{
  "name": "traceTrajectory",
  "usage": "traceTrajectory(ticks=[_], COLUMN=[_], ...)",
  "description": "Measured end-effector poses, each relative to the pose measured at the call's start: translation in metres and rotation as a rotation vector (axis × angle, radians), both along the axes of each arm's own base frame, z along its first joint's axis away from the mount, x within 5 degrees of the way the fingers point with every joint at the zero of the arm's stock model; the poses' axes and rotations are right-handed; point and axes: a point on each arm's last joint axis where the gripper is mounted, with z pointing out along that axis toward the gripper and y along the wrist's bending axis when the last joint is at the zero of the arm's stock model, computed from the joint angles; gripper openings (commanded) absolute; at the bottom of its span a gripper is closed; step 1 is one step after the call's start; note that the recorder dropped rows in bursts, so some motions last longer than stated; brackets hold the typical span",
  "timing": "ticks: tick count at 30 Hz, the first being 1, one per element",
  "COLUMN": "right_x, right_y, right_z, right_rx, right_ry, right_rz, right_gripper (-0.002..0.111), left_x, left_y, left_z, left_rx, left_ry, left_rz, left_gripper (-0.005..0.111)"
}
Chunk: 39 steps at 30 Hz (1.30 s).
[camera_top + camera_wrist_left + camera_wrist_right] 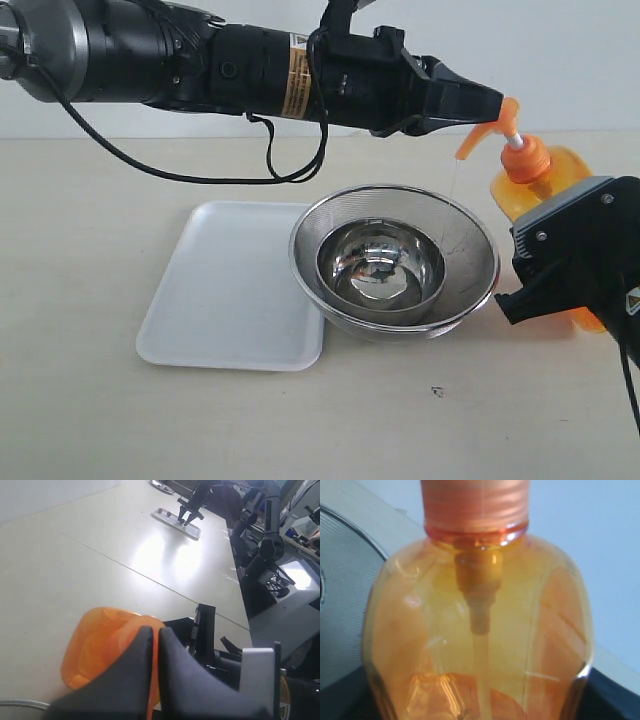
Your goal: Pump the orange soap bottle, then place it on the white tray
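Exterior view: left gripper (490, 105) jaws pressed together, tip set against pump head (487, 133) of orange soap bottle (558, 172). Bottle body clamped between right gripper (540, 285) jaws, just beside nested steel bowls (395, 260). White tray (230, 290) seen beyond bowls, apart from bottle.

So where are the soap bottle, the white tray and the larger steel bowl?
orange soap bottle (560, 175), exterior view, its clear body.
white tray (230, 290), exterior view, bare floor.
larger steel bowl (462, 250), exterior view, inner wall.

The black left arm (150, 50) is marked by a yellow label (295, 78) and looped by a cable (215, 181); the left gripper (495, 103) is tapered.
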Motion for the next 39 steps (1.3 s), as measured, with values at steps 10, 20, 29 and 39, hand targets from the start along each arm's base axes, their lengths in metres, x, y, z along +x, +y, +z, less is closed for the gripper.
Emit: traceTrajectory(ticks=[10, 20, 29, 39], right_x=[0.0, 0.001, 0.002, 0.002], right_y=[0.0, 0.004, 0.0, -0.005], right_z=[0.0, 0.003, 0.004, 0.004], right_rx=[0.007, 0.09, 0.148, 0.247], right_ry=[0.001, -0.016, -0.02, -0.025], right_rz=[-0.002, 0.005, -0.05, -0.132], right_gripper=[0.0, 0.0, 0.0, 0.0], left_x=[0.003, 0.0, -0.032, -0.112], left_y=[0.008, 0.053, 0.112, 0.158], left_z=[0.005, 0.021, 0.055, 0.079], left_rx=[0.009, 0.09, 0.083, -0.001], left_ry=[-0.022, -0.079, -0.144, -0.259], left_rz=[0.016, 0.129, 0.234, 0.378], left_gripper=[0.005, 0.005, 0.005, 0.005])
